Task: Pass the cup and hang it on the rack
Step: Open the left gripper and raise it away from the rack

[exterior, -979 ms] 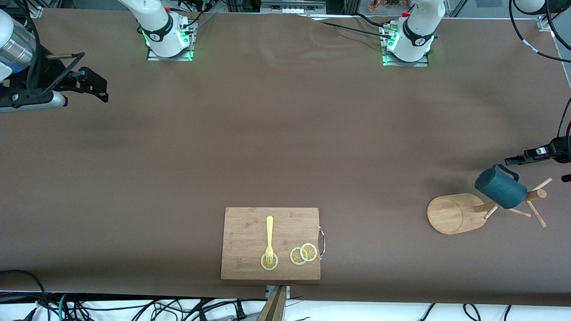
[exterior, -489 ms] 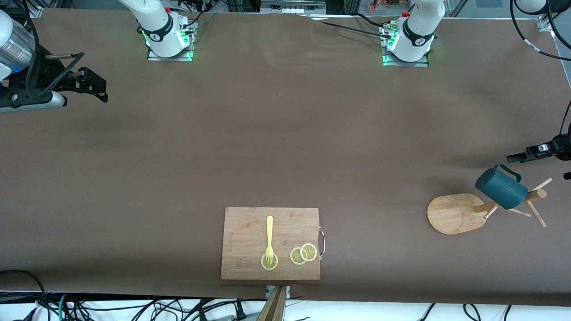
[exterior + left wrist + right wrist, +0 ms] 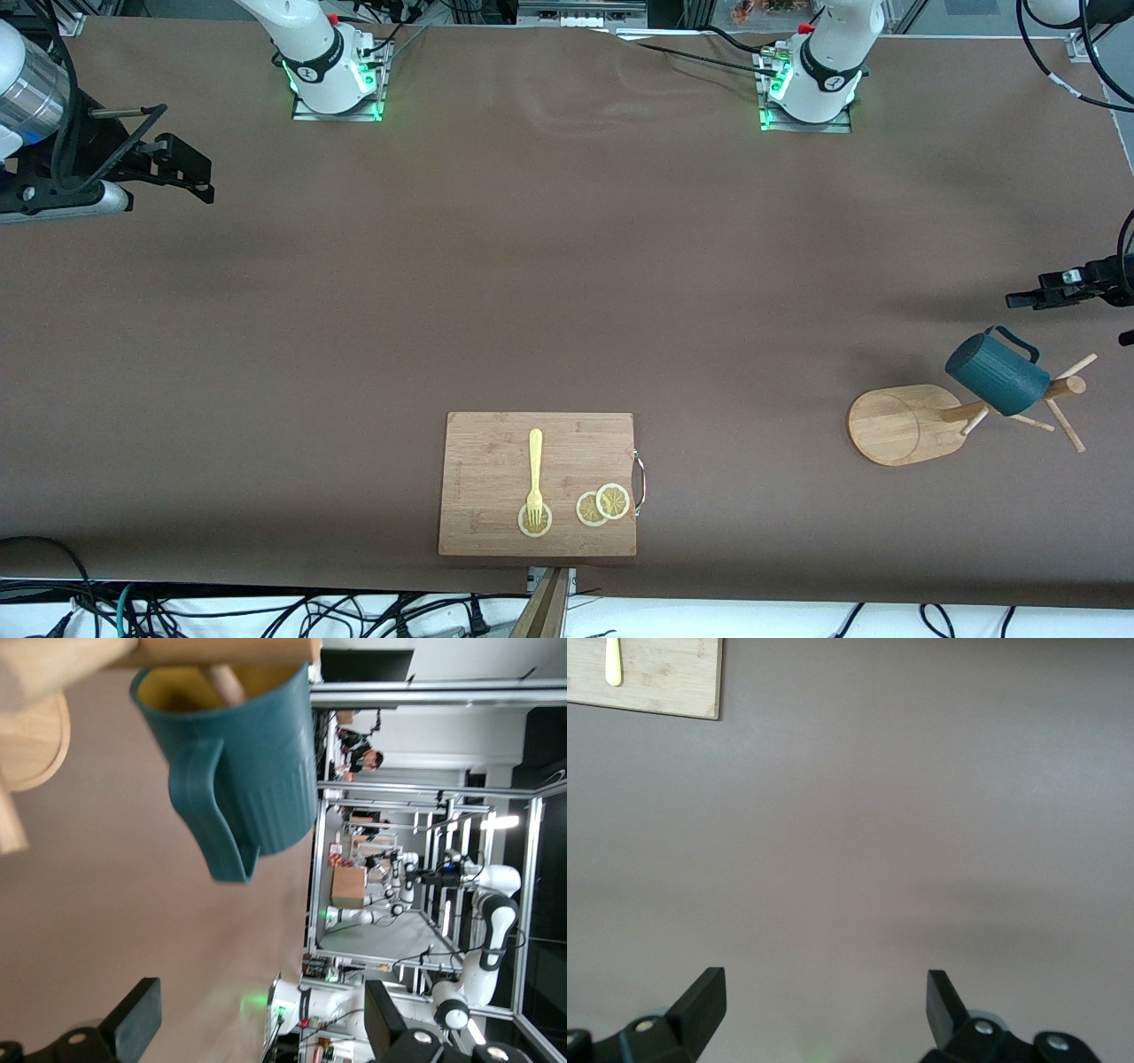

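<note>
The dark teal cup hangs tilted on the wooden rack at the left arm's end of the table. In the left wrist view a peg runs into the mouth of the cup, and its handle is free. My left gripper is open and empty, in the air beside the cup and apart from it; it also shows in its wrist view. My right gripper waits open and empty over bare table at the right arm's end, and shows in its own wrist view.
A wooden cutting board with a metal handle lies near the front edge at mid-table. On it are a yellow fork and three lemon slices. A corner of the board shows in the right wrist view.
My left gripper has drawn back from the cup, toward the robots' bases. The cup stays on the rack. The right arm has not moved.
</note>
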Available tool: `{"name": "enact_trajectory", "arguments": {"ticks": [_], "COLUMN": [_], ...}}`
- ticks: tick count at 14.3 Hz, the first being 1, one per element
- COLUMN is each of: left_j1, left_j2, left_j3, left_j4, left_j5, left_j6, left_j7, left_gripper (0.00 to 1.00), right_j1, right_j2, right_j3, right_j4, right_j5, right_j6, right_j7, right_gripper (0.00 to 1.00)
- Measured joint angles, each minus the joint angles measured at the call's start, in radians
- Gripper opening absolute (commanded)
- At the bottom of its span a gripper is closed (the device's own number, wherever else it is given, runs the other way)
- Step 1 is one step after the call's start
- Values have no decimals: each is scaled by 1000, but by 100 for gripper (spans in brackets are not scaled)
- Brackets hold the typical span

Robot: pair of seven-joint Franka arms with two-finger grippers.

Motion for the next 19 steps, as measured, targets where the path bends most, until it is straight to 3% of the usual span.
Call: {"name": "enact_trajectory", "arguments": {"ticks": [6,10,15,17,19], "left_j1": [-15,-116,-252,-284,-294], "left_j2": [-95,-209,-319,-347,-371], "left_j3": [1,-1,-16,-77,-187], "left_j4": [24,79,95,97,106], "left_j5": [224,420,608,694,811], "left_j6": [-28,-11,73,129,182], "left_j7": [7,-7,-165,-245,-346], "left_gripper": [100,100,100,100,100], "right_j1": [0,0,0,0,0], "right_j2": [0,0,0,0,0], "right_j3": [0,0,0,0,0], "right_j4": [0,0,0,0,0], "right_j5": [0,0,0,0,0], "right_j6": [0,0,0,0,0], "right_j7": [0,0,0,0,0], "right_gripper": [100,100,100,100,100]}}
